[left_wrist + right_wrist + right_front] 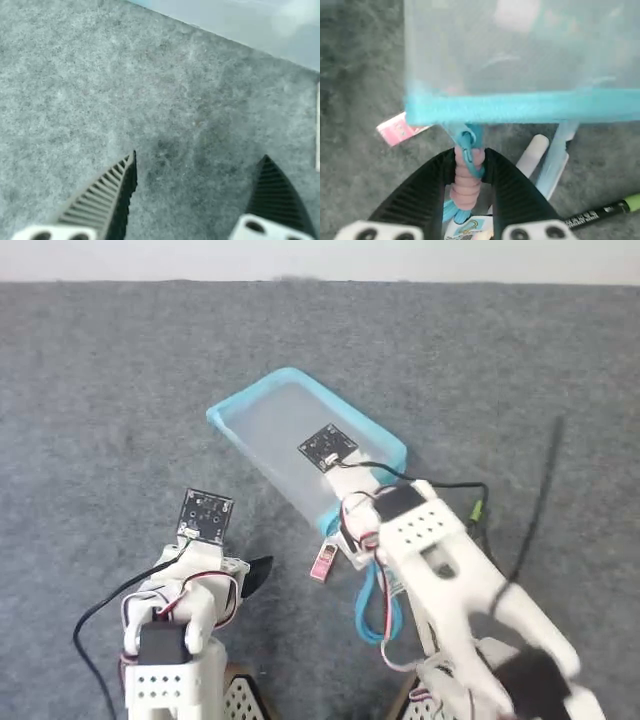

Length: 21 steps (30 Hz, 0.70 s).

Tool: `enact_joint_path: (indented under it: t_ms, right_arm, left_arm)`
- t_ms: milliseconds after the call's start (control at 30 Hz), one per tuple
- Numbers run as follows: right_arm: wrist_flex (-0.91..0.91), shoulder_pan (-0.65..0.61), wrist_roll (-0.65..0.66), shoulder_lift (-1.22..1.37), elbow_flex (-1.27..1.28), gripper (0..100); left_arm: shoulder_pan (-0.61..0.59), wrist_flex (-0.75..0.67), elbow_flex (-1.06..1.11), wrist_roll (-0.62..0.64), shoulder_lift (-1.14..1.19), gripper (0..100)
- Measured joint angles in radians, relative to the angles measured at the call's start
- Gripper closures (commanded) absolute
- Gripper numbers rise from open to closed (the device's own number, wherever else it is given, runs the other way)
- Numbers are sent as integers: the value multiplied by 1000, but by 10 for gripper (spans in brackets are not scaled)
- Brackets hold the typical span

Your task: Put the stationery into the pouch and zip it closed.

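pouch (pixel 290 430) of cloudy see-through plastic with bright blue trim lies flat in the middle of the grey felt mat (pixel 100 390), slanting from far left to near right. through its wall only pale blurred patches show, and it is not possible to tell what they are.

right gripper (pixel 345 525) sits at the pouch's near right end. in the right wrist view the right gripper (pixel 469 155) has its two black jaws clenched on the zipper pull (pixel 467 175), a blue tab with a pink beaded piece, which hangs from the blue zipper band along the pouch's edge.

several stationery items lie on the felt outside the pouch. a small pink piece (pixel 323 562) rests just near of the pouch's near corner, close to the left of the right gripper. a white stick-shaped item (pixel 532 155) and a pale blue item (pixel 557 160) lie side by side at the pouch's edge, to the right of the zipper pull. a black marker (pixel 605 210) with a green end lies farther right. a blue cord (pixel 375 605) loops on the felt under the right arm.

left gripper (pixel 245 575) is near and left of the pouch, apart from it. in the left wrist view the left gripper (pixel 199 157) has its jaws spread wide over bare felt, grasping nothing.
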Motion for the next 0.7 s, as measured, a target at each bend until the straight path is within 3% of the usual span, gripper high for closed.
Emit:
enact_joint_path:
  t_ms: [400, 700]
  right_arm:
    - [144, -15, 104, -115, -92, 992]
    - [189, -120, 161, -115, -161, 992]
  left_arm:
    - [120, 0, 0, 0, 0, 650]
    - [-51, -267, -9, -60, 0, 651]
